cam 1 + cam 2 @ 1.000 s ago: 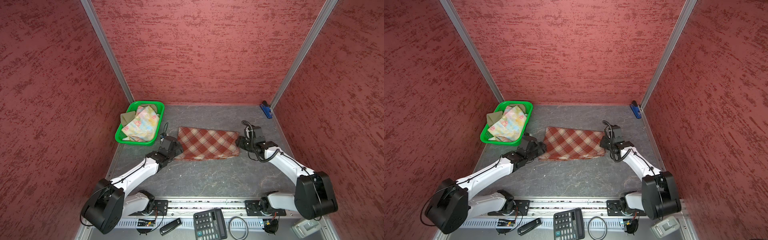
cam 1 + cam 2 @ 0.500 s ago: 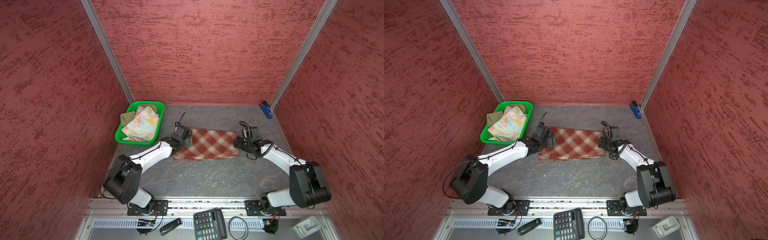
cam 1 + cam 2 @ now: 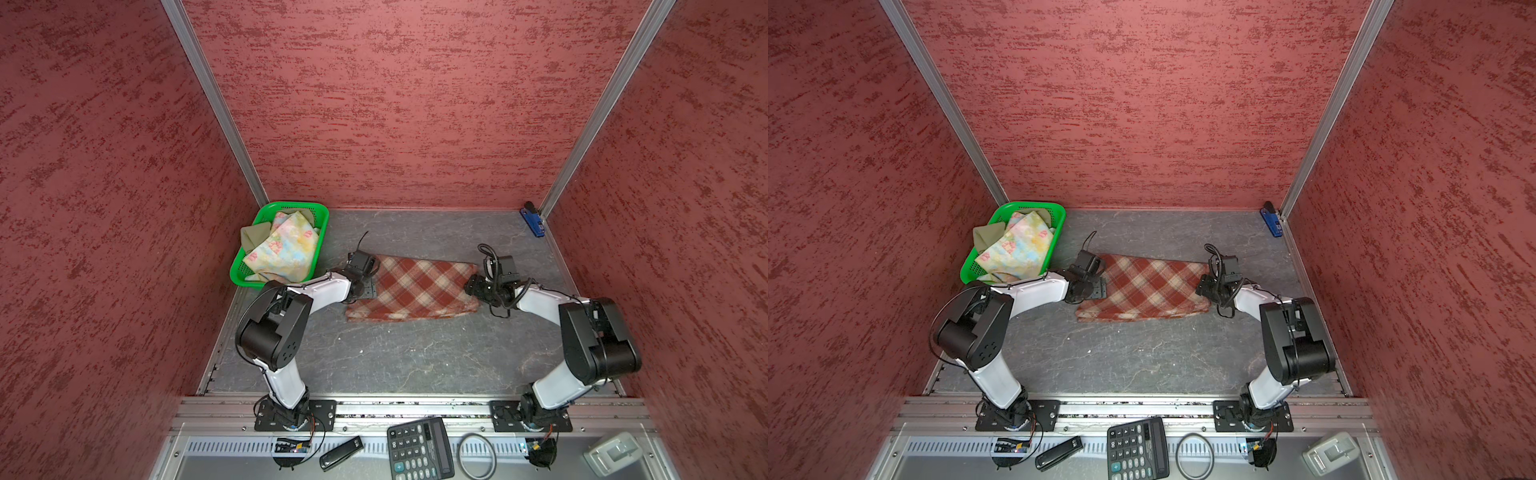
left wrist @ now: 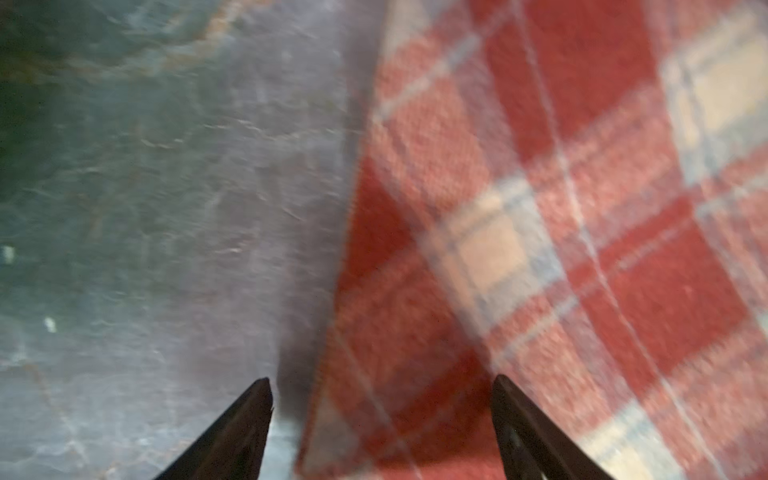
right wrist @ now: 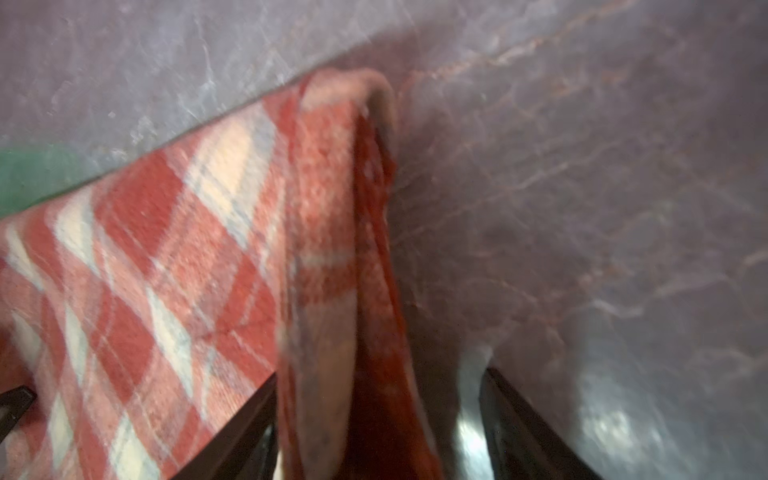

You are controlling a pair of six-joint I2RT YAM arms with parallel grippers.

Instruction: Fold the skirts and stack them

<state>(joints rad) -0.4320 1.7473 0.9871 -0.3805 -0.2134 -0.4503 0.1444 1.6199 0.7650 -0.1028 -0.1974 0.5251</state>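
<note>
Plaid skirt (image 3: 411,286) lies flat on the table (image 3: 395,357) between both arms, apparently doubled over. Left gripper (image 4: 380,380) and right gripper (image 5: 380,374) each stand spread, straddling 1 short edge without clamping it. The cloth looks soft, light and limp, so it would likely sag if lifted at 1 point; better to pinch both end corners through all layers. Flowered skirt (image 3: 286,249) and khaki skirt (image 3: 253,235) sit in the green basket (image 3: 291,205), the khaki mostly covered. Both wrist views are blurred, and the plaid's layer count cannot be told.
</note>
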